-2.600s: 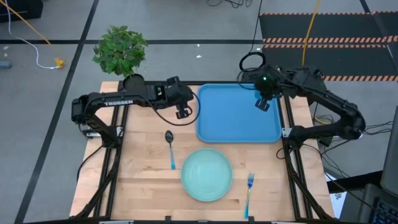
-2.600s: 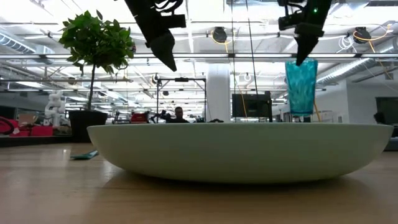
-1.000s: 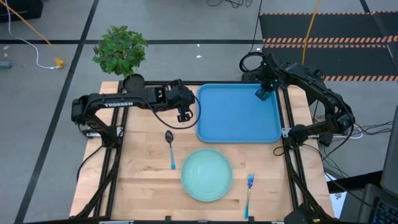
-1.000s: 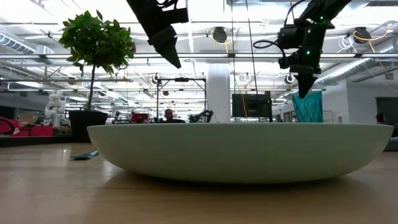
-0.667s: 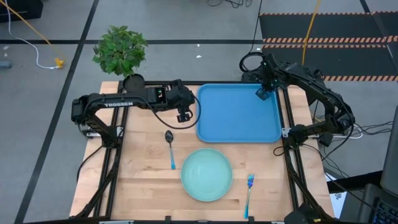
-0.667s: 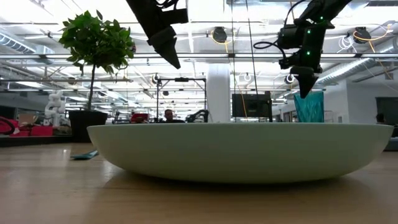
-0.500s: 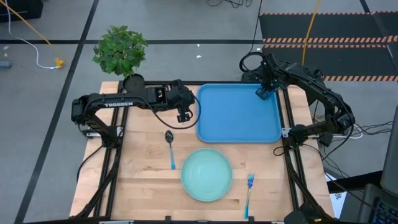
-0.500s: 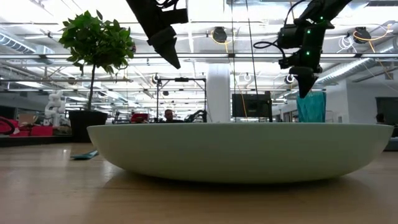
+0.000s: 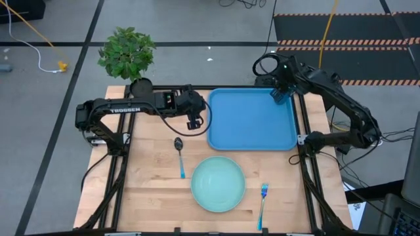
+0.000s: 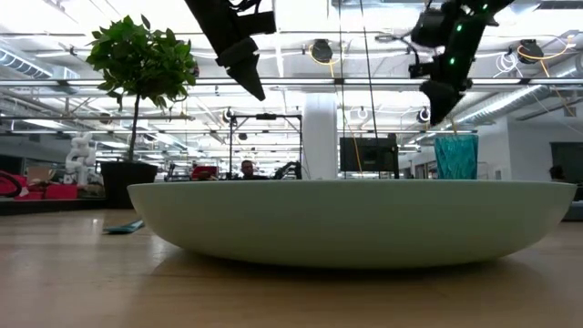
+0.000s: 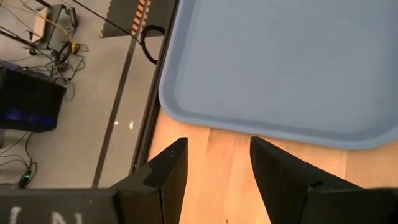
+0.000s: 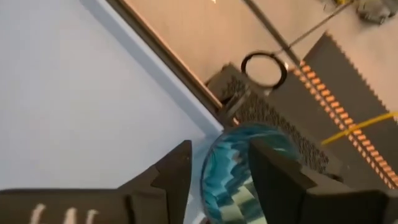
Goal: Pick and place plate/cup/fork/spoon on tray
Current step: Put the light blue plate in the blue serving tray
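Observation:
The blue tray (image 9: 251, 124) lies at the table's far right. The teal cup (image 10: 455, 157) stands upright on its base in the tray's far right corner. My right gripper (image 10: 435, 114) is just opening, its fingers still astride the cup's rim (image 12: 239, 140). The mint plate (image 9: 218, 183) rests on the wood near the front edge, with the spoon (image 9: 179, 154) to its left and the fork (image 9: 263, 196) to its right, both lying flat. My left gripper (image 9: 194, 122) hovers open beside the tray's left edge (image 11: 186, 106), with nothing between its fingers.
A potted plant (image 9: 128, 52) stands at the table's far left corner. Bare wood lies between the spoon and the table's left edge. The tray's floor (image 12: 74, 106) is bare apart from the cup. A cable loop (image 9: 265, 65) lies beyond the far edge.
My right gripper has gone down a little, started to open and let go of the cup, its fingers still astride the rim. The cup was held up before and now stands upright in the tray's far right corner.

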Motion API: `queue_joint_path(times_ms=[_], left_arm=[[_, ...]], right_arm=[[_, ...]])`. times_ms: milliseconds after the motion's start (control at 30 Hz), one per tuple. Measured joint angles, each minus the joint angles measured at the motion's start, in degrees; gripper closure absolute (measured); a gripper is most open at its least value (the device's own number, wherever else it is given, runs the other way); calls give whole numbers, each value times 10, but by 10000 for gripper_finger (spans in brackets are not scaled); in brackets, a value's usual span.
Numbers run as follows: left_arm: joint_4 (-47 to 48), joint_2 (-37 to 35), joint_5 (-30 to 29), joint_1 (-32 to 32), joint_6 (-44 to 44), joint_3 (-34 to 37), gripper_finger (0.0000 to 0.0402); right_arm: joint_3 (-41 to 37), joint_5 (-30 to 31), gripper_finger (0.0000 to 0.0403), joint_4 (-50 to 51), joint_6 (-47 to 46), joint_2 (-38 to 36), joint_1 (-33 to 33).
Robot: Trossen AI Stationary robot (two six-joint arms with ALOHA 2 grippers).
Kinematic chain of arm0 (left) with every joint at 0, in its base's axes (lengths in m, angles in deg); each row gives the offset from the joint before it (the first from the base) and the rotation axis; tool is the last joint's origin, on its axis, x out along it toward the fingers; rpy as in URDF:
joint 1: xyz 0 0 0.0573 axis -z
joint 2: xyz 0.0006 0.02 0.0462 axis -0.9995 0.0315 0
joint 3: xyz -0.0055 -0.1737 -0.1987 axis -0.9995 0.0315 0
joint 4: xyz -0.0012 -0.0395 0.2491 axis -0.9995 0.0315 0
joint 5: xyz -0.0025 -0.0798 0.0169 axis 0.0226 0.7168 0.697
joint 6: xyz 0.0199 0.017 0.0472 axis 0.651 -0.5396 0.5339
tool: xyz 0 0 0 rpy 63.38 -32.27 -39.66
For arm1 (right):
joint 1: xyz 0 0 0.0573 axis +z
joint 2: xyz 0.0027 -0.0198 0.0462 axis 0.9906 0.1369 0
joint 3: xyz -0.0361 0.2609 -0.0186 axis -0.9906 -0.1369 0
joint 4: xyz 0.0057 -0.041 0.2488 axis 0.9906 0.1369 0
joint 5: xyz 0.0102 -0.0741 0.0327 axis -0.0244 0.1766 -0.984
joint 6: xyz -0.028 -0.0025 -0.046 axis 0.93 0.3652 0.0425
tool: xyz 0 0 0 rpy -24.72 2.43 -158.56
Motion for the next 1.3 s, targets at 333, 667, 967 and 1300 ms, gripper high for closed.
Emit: queue_joint_path(times_ms=[333,667,967,1300], left_arm=[[0,0,1,76,39,0,227],[12,0,38,258,-7,26,227],[-129,1,39,447,-1,118,227],[-181,105,89,486,0,130,227]], right_arm=[[0,-85,233,-8,-75,-130,158],[-115,-120,236,-142,-133,-227,431],[-229,-39,236,-304,-120,-189,615],[-229,-28,236,-337,-123,-132,655]])
